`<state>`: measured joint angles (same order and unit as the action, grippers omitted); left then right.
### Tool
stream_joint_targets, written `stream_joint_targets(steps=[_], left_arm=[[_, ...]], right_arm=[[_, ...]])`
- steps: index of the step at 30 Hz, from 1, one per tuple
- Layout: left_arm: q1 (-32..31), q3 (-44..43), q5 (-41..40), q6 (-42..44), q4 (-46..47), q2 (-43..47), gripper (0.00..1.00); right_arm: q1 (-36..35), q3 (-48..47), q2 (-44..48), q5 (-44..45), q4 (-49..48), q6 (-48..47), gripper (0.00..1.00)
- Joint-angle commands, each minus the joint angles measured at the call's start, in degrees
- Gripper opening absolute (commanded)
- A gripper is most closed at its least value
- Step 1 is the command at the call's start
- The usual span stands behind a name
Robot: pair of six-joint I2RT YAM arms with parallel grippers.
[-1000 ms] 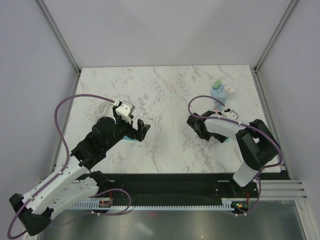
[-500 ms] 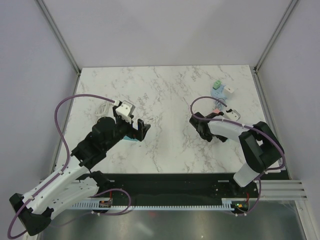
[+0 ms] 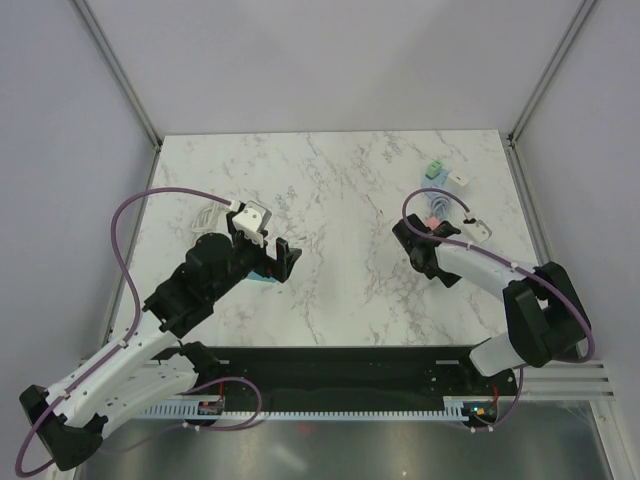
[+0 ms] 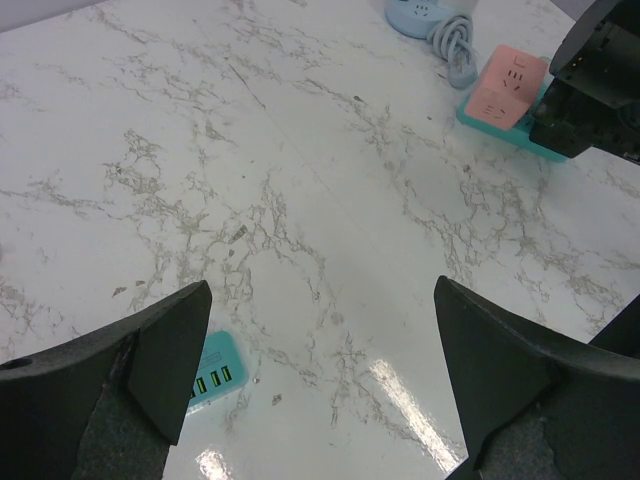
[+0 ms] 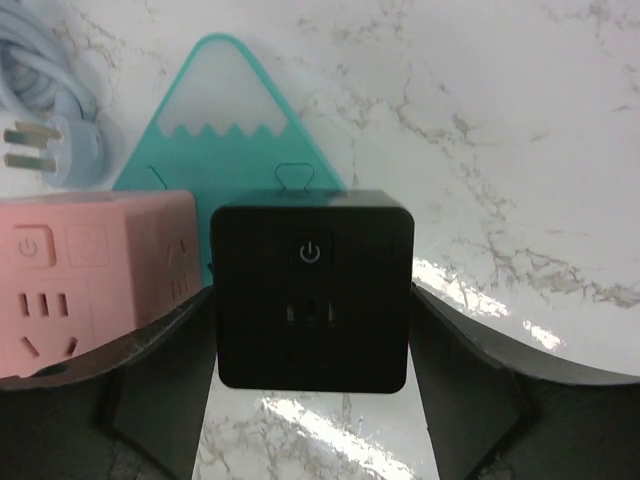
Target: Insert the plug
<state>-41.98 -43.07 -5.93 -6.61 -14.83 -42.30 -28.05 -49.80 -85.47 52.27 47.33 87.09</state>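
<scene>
A black socket cube [image 5: 312, 300] with a power button stands between the fingers of my right gripper [image 5: 312, 305], which lie against both its sides. It is right beside a pink socket cube [image 5: 90, 270] on a teal mountain-shaped mat [image 5: 230, 120]. The plug [image 5: 40, 145] on its pale blue cable lies on the table at the far left of the right wrist view, pins bare. My left gripper [image 4: 320, 300] hangs open over bare marble, nothing in it. From above, the right gripper [image 3: 408, 235] is just left of the pink cube [image 3: 437, 208].
A small teal USB charger [image 4: 215, 370] lies by my left finger. A green block [image 3: 435, 168] and a white block [image 3: 458, 180] sit at the back right. Purple cables loop over both arms.
My right arm has turned its gripper a little but hardly shifted it. The left arm has stayed still.
</scene>
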Motion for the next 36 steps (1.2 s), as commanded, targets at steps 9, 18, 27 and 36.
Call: stream_joint_targets(steps=[9,18,27,36], left_arm=[[0.1,0.2,-0.5,0.6,2.7,1.2,1.0],[0.1,0.3,-0.5,0.6,2.8,1.5,0.99],[0.1,0.3,-0.6,0.8,2.8,1.6,0.99],[0.1,0.4,-0.9,1.1,2.7,1.0,0.99]], right_arm=[[0.1,-4.9,6.4,-7.9,4.2,-4.8,0.98],[0.5,-9.3,14.2,-9.0,7.6,-10.9,0.79],[3.4,-9.4,10.4,-8.8,5.5,-13.3,0.11],[8.1,-3.5,6.1,-11.7,-1.9,-16.5,0.08]])
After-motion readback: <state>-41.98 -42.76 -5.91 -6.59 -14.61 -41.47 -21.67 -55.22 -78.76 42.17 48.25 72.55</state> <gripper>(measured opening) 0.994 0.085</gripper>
